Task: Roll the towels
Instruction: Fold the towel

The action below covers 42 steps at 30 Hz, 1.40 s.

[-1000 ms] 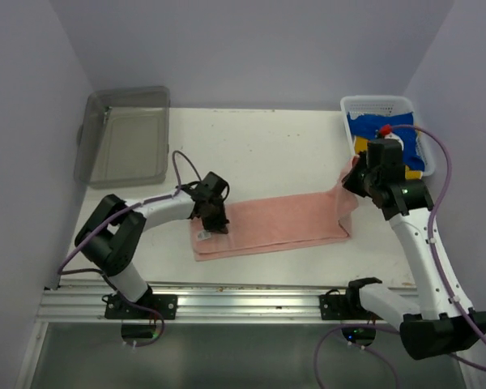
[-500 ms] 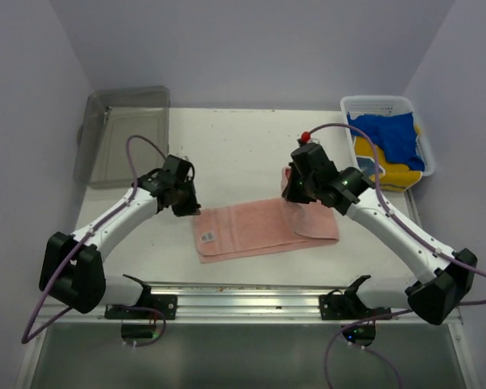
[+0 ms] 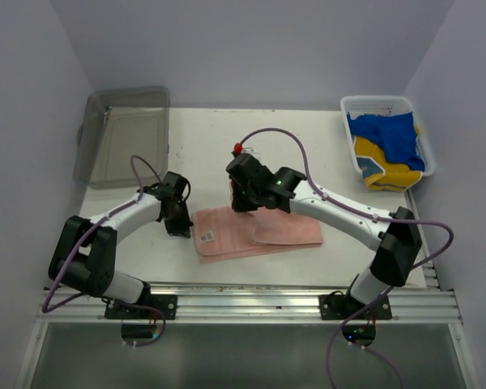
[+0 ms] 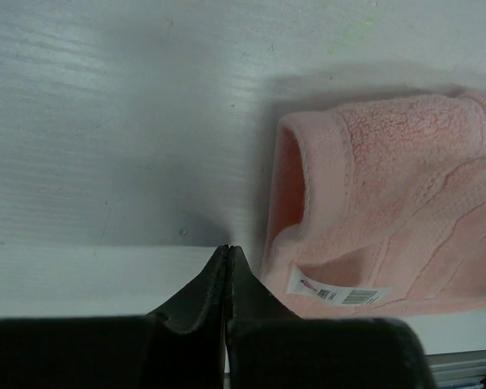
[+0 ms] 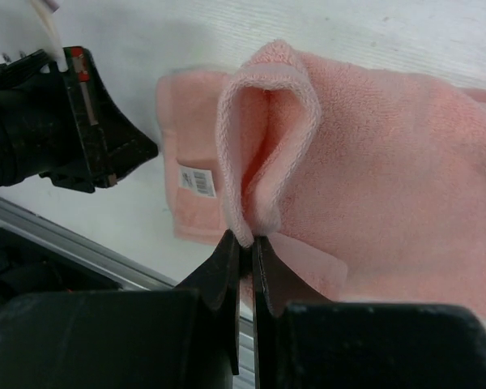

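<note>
Pink terry is pinched in the right gripper [image 5: 247, 239], whose fingers are clamped on a raised fold of the towel [image 5: 373, 162]. The hemmed edge loops up in a narrow arch just above the tips. From above, that gripper sits over the towel's left half, and its arm reaches in from the right base across the cloth.

The left gripper [image 4: 228, 250] has its fingers pressed together with nothing between them. It is low over the table [image 3: 251, 138], just beside the towel's left end but apart from it. Whether the tips touch the tabletop cannot be told.

The towel lies lengthwise on the near middle of the table, doubled over itself, with a white label [image 4: 340, 293] near its near-left corner.

A white basket [image 3: 378, 103] at the far right corner holds a blue cloth [image 3: 381, 130] and a yellow cloth [image 3: 382, 164]. A clear bin [image 3: 125, 134] stands at the far left corner.
</note>
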{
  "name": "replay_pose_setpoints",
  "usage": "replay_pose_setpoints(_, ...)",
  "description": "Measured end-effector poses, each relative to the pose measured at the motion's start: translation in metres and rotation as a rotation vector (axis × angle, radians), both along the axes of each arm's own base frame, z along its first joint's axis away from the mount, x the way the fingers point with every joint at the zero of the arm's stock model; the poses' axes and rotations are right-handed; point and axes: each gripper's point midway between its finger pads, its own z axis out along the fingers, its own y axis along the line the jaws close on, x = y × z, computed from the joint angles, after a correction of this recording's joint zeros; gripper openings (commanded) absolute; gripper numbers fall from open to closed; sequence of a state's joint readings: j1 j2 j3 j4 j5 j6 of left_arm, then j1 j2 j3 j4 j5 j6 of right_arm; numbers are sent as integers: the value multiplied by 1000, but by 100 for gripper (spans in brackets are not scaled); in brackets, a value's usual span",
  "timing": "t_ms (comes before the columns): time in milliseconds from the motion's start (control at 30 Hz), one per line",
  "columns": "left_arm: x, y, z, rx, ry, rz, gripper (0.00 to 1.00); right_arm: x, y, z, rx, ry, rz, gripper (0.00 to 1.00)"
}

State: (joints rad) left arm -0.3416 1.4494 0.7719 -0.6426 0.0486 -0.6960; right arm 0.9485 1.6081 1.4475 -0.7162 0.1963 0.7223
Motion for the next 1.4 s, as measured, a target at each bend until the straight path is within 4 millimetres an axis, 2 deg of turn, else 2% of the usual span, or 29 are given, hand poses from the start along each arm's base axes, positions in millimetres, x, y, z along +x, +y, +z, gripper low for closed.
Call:
replay_pose_setpoints(200, 4, -9, -9, -36, 17, -12, 0, -2, 41, -34, -44, 34, 59, 0)
replay_pose_setpoints(367, 5, -13, -10, -59, 10, -17, 0, -6, 58, -58, -86, 61, 90, 0)
replay_pose_setpoints(867, 7, -18, -10, -87, 1, -24, 0, -14, 96, -77, -90, 88, 158, 0)
replay_pose_setpoints(933, 7, -18, -10, -84, 0, -23, 0, -15, 100, -83, -93, 103, 171, 25)
replay_pose_setpoints(1000, 7, -16, -9, -77, -1, -22, 0, -17, 103, -89, -95, 119, 187, 42)
replay_pose_setpoints(1033, 6, -15, -9, -71, 1, -20, 0, -18, 105, -91, -95, 127, 194, 46)
replay_pose_setpoints(1133, 0, -7, -5, -38, 11, -15, 0, -19, 104, -91, -102, 123, 209, 56)
replay_pose_setpoints(1233, 1, 2, 10, -10, -5, 2, 0, -12, 97, -81, -95, 96, 197, 55)
replay_pose_setpoints(1267, 3, 5, 17, 0, -22, 9, 0, -10, 91, -76, -89, 87, 187, 52)
replay_pose_setpoints(1300, 7, 8, 25, 8, -43, 15, 0, -6, 81, -70, -84, 77, 170, 42)
replay_pose_setpoints(1367, 15, 10, 42, 13, -90, 26, 0, 3, 53, -58, -76, 67, 121, 32)
replay_pose_setpoints(1400, 21, 9, 51, 11, -118, 28, 0, 13, 30, -51, -61, 56, 77, 24)
